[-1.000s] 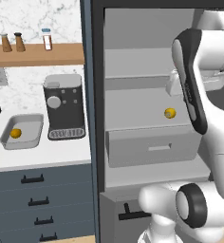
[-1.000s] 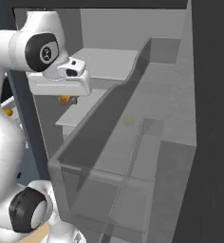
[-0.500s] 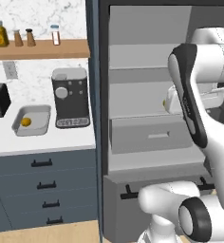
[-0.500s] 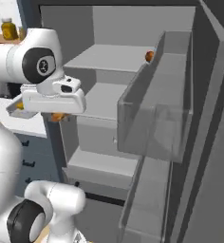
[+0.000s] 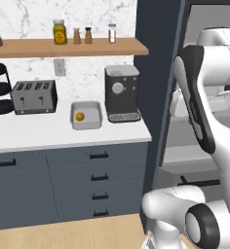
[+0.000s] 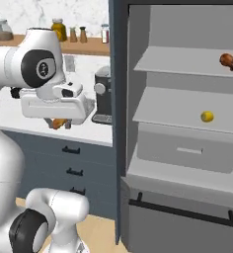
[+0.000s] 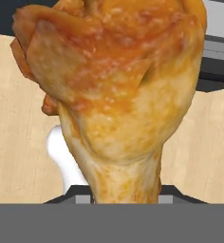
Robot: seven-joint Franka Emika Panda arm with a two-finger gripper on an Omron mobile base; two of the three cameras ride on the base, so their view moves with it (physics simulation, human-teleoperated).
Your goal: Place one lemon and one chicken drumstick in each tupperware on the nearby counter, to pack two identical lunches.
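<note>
My gripper (image 6: 59, 123) is shut on a chicken drumstick (image 7: 114, 95), which shows golden-brown and very close in the hand view, with wooden floor behind it. In the right base view that drumstick (image 6: 58, 122) hangs under the white hand, in front of the counter (image 6: 96, 134). A white tupperware (image 5: 86, 115) stands on the counter (image 5: 63, 137) beside the coffee machine, with a lemon (image 5: 79, 116) inside it. In the open fridge a second drumstick (image 6: 227, 61) lies on the top shelf and another lemon (image 6: 206, 116) on the shelf below.
A coffee machine (image 5: 121, 94) and a toaster (image 5: 34, 97) stand on the counter. The wooden wall shelf (image 5: 68, 47) carries jars. The dark fridge side wall (image 5: 158, 97) rises right of the counter. Slate-blue drawers (image 5: 100, 177) sit below.
The whole picture has shifted: the base has moved from the fridge toward the counter. The gripper still holds the drumstick, now in front of the counter instead of inside the fridge.
</note>
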